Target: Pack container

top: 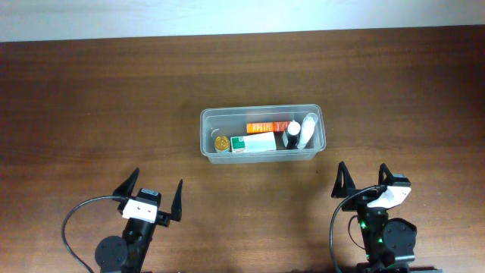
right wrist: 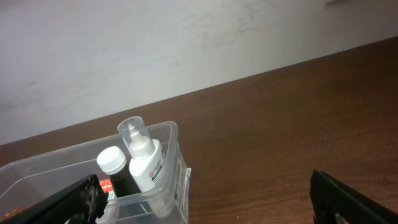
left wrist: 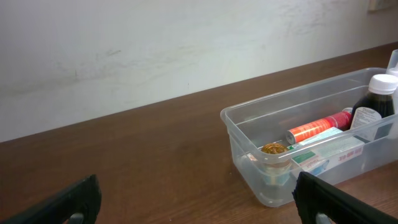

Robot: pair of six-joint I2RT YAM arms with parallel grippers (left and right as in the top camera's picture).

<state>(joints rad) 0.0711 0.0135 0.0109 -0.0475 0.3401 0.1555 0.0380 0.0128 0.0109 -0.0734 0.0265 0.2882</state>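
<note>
The container (top: 258, 110) is sitting just right of the table's (top: 91, 106) centre, holding a box (top: 254, 142), an orange tube (top: 265, 127), a dark bottle (top: 292, 135), a white bottle (top: 309, 130) and a gold-lidded jar (top: 221, 142), with labels too small to read. The left hand (top: 158, 178) at 7 o'clock and the right hand (top: 363, 168) at 5 o'clock are gaping wide, empty.

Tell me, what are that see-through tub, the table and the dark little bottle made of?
The container looks like clear, glossy plastic: its contents show through the walls. The table looks like dark brown wood or a wood-look laminate, with visible grain and a soft sheen. The dark bottle could be brown glass or plastic; its white cap looks plastic.
</note>
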